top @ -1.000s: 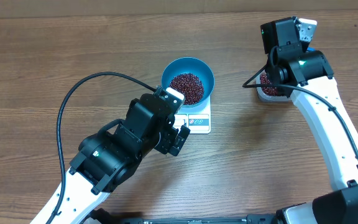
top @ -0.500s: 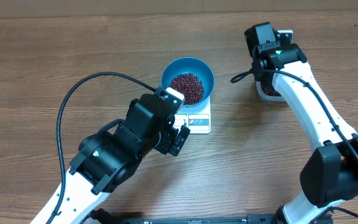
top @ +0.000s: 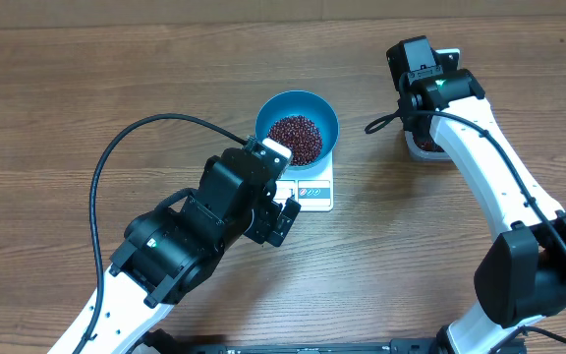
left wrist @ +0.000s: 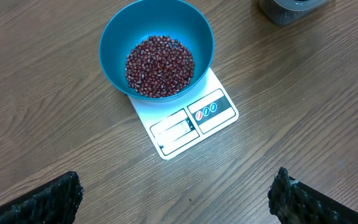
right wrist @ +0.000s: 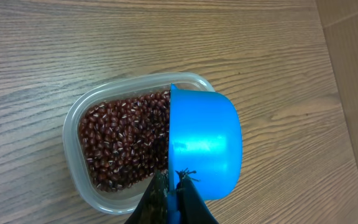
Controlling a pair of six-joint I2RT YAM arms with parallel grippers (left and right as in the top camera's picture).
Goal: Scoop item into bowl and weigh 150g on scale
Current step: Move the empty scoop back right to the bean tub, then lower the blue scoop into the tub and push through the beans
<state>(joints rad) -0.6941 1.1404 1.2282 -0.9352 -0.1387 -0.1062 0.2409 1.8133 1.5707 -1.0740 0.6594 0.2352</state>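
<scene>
Maroon beans [left wrist: 159,66] heap in the round blue bowl [left wrist: 114,43] sitting on the white scale [left wrist: 185,124].

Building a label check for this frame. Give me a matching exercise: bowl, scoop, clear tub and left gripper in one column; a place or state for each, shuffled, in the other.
Column 1
1. bowl
2. scoop
3. clear tub
4. left gripper

Column 2
A. open, holding nothing
B. on the table, part full of beans
C. on the scale, beans inside
D. held in the shut right gripper

Pairs: 1-C, 2-D, 3-B, 4-A
</scene>
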